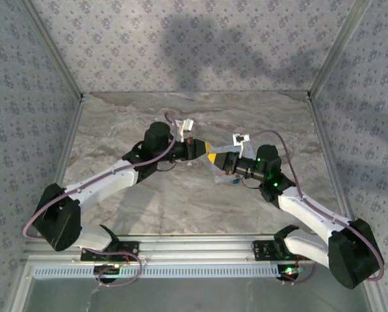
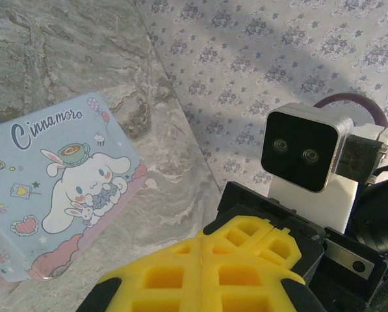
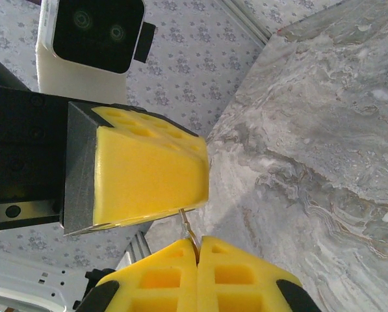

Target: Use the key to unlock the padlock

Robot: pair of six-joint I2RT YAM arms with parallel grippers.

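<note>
My two grippers meet tip to tip above the middle of the table. A thin silvery metal piece, which I take for the key (image 3: 188,224), runs between them. Its lower end is pinched in my right gripper (image 3: 198,242), whose yellow pads are pressed together. Its upper end disappears into the seam under the left gripper's pad (image 3: 148,169). In the top view the left gripper (image 1: 205,150) and right gripper (image 1: 215,156) nearly touch. The left gripper (image 2: 202,246) is shut, facing the right gripper's pads (image 2: 262,237). The padlock is the small teal thing at the box's front edge.
A pastel blue-pink cartoon-dog box (image 2: 57,188) stands on the marble table (image 2: 174,195) just left of the left gripper, and lies under the right gripper from above (image 1: 221,174). Patterned walls (image 1: 200,45) enclose the table on three sides.
</note>
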